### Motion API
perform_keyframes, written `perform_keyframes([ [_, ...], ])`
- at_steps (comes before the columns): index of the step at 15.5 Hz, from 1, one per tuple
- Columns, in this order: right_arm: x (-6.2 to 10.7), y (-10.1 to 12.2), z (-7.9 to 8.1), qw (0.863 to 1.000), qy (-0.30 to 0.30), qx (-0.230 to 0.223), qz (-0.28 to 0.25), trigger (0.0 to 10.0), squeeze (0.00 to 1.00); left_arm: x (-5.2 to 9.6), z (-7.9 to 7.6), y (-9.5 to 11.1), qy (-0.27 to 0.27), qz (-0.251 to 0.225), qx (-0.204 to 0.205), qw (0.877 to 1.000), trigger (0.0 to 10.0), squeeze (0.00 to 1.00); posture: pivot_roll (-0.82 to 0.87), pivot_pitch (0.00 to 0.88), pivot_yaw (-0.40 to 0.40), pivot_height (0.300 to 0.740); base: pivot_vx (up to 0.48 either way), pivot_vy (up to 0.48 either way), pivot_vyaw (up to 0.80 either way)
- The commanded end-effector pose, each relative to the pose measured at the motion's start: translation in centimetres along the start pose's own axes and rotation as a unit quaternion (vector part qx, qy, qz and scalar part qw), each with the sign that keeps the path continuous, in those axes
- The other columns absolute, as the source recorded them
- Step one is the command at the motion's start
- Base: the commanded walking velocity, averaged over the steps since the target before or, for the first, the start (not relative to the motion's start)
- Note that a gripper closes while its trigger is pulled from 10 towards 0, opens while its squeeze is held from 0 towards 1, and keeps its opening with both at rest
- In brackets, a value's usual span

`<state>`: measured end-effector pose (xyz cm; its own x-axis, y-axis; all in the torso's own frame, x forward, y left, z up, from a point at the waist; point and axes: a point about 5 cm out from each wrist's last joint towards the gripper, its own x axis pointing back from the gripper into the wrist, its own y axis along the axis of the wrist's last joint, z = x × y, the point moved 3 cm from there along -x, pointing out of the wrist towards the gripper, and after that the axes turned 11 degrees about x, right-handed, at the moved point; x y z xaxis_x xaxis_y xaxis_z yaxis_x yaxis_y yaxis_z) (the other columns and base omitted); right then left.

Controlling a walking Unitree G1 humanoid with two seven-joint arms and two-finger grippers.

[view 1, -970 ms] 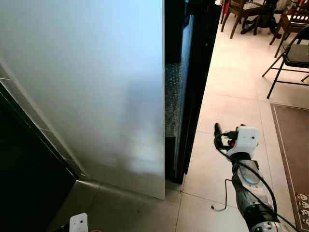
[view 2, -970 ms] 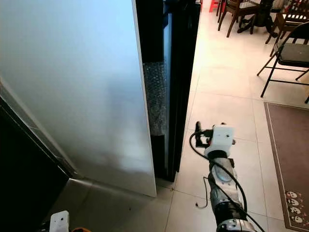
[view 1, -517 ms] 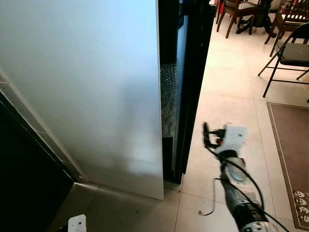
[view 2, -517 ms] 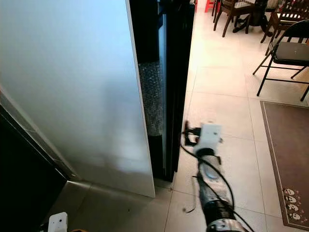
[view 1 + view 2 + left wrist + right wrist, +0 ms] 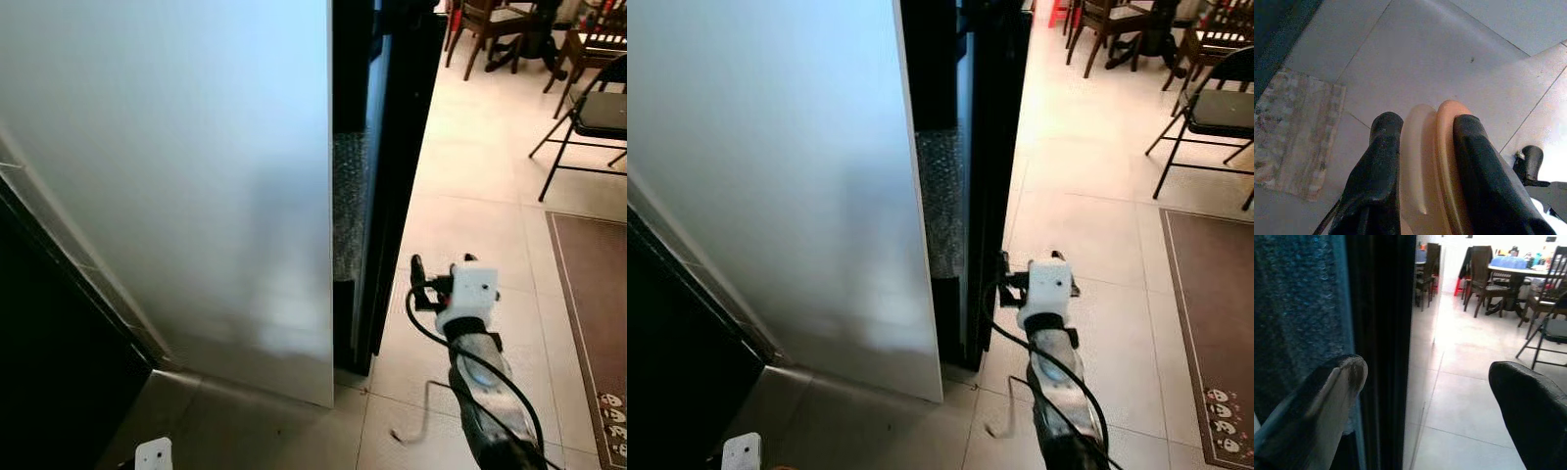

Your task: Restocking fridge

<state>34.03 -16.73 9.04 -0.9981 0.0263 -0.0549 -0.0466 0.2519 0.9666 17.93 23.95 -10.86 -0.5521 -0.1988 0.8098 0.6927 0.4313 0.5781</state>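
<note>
I have the right tool (image 5: 1425,401) spread wide at the fridge door's (image 5: 196,176) dark edge (image 5: 1383,333), one finger (image 5: 1327,387) just beside the seam. The door is a tall, stiff, smooth panel, probably heavy and slick on its face, so I would hook that edge rather than press the flat. My left tool (image 5: 1425,161) hangs low over the floor tiles (image 5: 1415,54), clamped on a peach, smooth, rounded item (image 5: 1427,156) that looks rigid.

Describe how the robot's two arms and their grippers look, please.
The right arm is silver metal with a white box at the wrist and black cables looping beside it. The right gripper has two long black fingers. The left gripper has the same rounded black fingers; its white wrist box shows at the picture's bottom edge.
</note>
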Motion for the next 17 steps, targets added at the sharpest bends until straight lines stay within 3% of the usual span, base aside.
perform_keyframes([
  [1, 0.00, 0.40, 0.25, 1.000, 0.004, 0.002, -0.004, 10.0, 0.00, 0.18, 0.68, -0.89, 0.007, 0.016, -0.015, 1.000, 10.0, 0.00, -0.15, 0.000, 0.056, 0.740, 0.240, 0.000, 0.00],
  [12, -0.37, 0.94, 0.37, 1.000, -0.019, -0.008, 0.006, 10.0, 0.00, 0.06, 0.20, -0.43, 0.001, 0.010, -0.024, 1.000, 10.0, 0.00, -0.14, 0.000, 0.052, 0.740, 0.290, 0.000, 0.00],
  [17, -0.25, 0.94, 0.67, 1.000, -0.017, -0.009, 0.009, 10.0, 0.00, 0.12, 0.32, -0.65, 0.005, 0.010, -0.020, 1.000, 10.0, 0.00, -0.14, 0.000, 0.048, 0.740, 0.123, 0.000, -0.79],
])
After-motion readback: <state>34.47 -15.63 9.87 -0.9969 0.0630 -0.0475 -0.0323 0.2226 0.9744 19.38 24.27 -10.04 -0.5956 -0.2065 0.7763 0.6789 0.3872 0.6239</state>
